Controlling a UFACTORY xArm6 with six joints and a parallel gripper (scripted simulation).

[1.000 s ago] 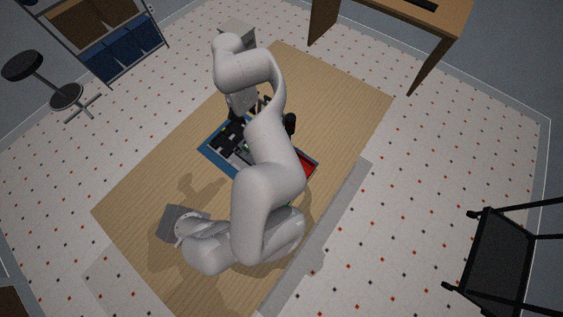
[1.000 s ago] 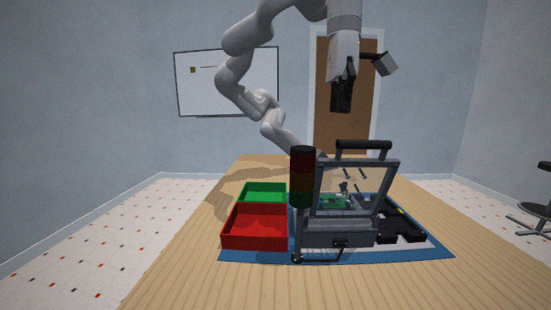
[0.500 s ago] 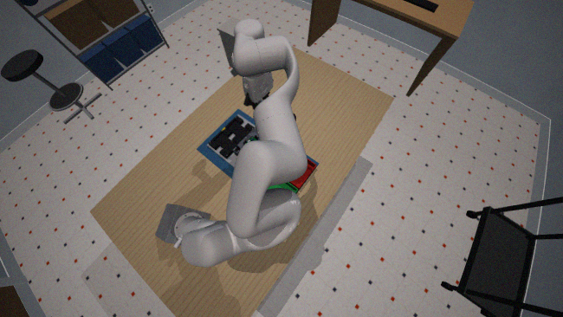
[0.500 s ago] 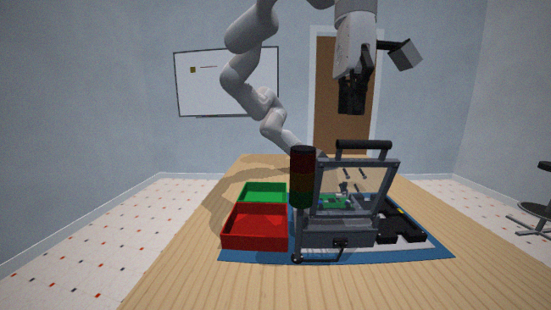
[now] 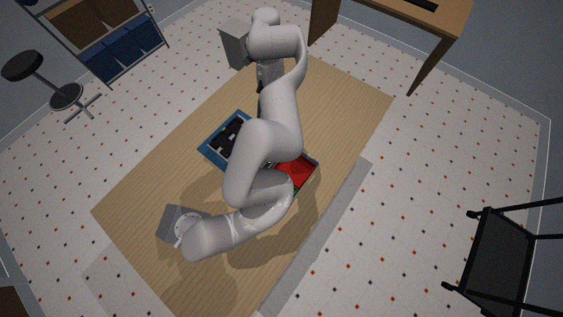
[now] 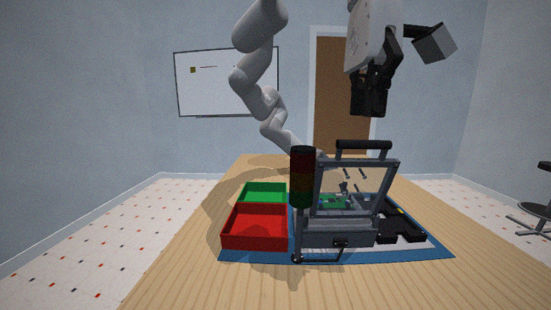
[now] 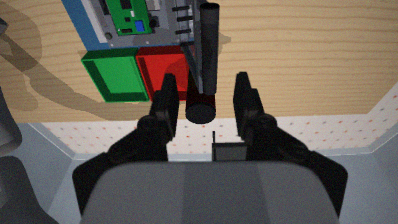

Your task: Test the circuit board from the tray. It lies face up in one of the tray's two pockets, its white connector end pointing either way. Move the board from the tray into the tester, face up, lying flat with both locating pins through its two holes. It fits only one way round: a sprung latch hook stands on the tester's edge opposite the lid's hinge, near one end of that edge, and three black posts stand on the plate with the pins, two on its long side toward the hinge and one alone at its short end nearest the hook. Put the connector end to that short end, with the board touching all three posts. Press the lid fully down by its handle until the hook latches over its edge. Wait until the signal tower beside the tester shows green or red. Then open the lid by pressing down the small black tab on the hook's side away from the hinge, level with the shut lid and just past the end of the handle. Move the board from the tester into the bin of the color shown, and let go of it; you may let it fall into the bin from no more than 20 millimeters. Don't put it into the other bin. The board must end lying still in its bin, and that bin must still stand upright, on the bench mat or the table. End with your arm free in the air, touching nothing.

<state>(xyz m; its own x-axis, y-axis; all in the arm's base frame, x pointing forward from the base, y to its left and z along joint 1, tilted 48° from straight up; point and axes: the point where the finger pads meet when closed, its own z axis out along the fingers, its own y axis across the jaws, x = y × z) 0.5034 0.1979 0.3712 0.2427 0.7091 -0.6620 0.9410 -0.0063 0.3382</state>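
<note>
The green circuit board (image 6: 335, 201) lies face up on the tester's plate (image 6: 339, 220), under the lid (image 6: 353, 186), which stands open and upright. It also shows in the wrist view (image 7: 129, 17). My gripper (image 6: 369, 113) hangs in the air above the lid's black handle (image 6: 363, 144), with a clear gap below it. In the wrist view its fingers stand half open and empty, with the handle bar (image 7: 209, 45) far below between them. The signal tower (image 6: 303, 175) beside the tester is dark. The arm hides the gripper in the top view.
The green bin (image 6: 263, 192) and the red bin (image 6: 256, 226) stand side by side left of the tester, on the blue mat. The black tray (image 6: 398, 229) lies right of the tester. The tower's top (image 7: 201, 107) sits below the gripper.
</note>
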